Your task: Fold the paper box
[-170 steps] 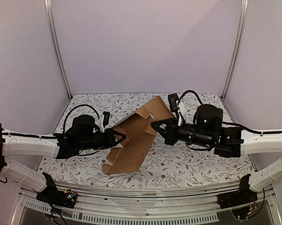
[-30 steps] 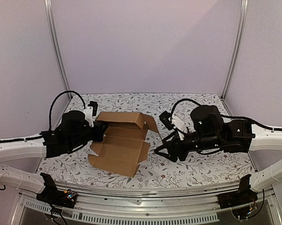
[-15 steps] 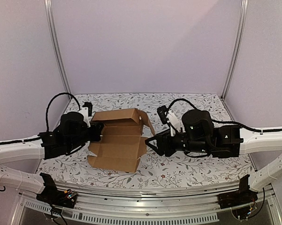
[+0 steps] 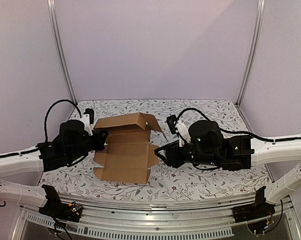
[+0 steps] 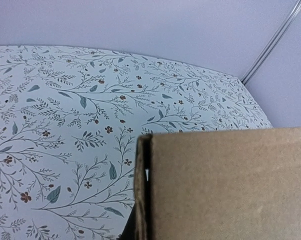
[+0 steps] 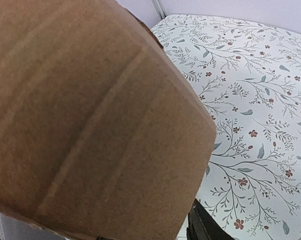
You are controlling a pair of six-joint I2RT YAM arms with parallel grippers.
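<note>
One hazard: your left jaws, shut, pinch the plain brown cardboard box [image 4: 125,152]; right jaws partly open, still closing, so the flap [image 6: 90,110] may slip free.

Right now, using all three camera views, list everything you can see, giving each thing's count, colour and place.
paper box: one, brown, mid-table, partly folded, back wall raised
table: one, white cloth with grey leaves and red flowers, under everything
frame poles: two, silver, back corners
left arm: one, white and black, reaching in from the left
right arm: one, white and black, reaching in from the right
left tool: one, black, shut on the box's left edge
right tool: one, black, at the box's right flap; grip unclear
</note>
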